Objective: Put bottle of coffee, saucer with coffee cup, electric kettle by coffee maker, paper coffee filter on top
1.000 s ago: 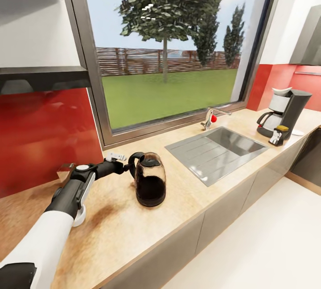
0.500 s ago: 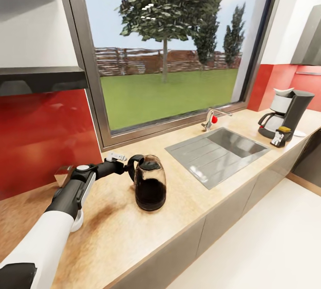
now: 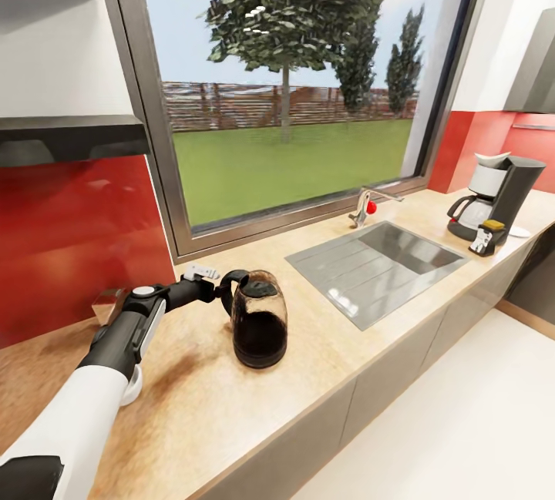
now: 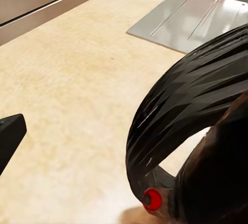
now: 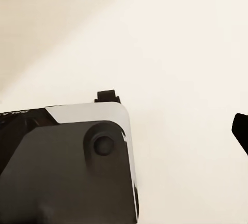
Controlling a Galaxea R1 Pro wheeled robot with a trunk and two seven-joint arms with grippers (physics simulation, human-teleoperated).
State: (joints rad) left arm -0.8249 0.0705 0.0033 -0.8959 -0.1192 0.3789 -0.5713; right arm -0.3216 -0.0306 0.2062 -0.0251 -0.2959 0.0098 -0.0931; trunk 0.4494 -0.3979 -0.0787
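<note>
The electric kettle (image 3: 259, 320), dark glass with a black looped handle (image 4: 181, 110), stands at the left of the countertop (image 3: 324, 338). My left gripper (image 3: 219, 290) is open at that handle; one black fingertip (image 4: 10, 137) shows in the left wrist view. At the far right stands the black coffee maker (image 3: 502, 193) with a white paper filter (image 3: 492, 156) on top. A small yellow-lidded bottle of coffee (image 3: 487, 235) sits in front of it and a white saucer (image 3: 516, 230) beside it. One dark fingertip (image 5: 240, 130) of my right gripper shows over a pale floor.
A steel sink (image 3: 379, 256) with a tap (image 3: 362, 206) lies between the kettle and the coffee maker. A big window runs behind the counter, with red backsplash either side. A dark shelf (image 3: 69, 135) hangs at the upper left. Part of my own body (image 5: 67, 167) shows in the right wrist view.
The whole view has drifted a little, so the coffee maker sits slightly further right. The kettle and my left gripper have kept their place on the counter.
</note>
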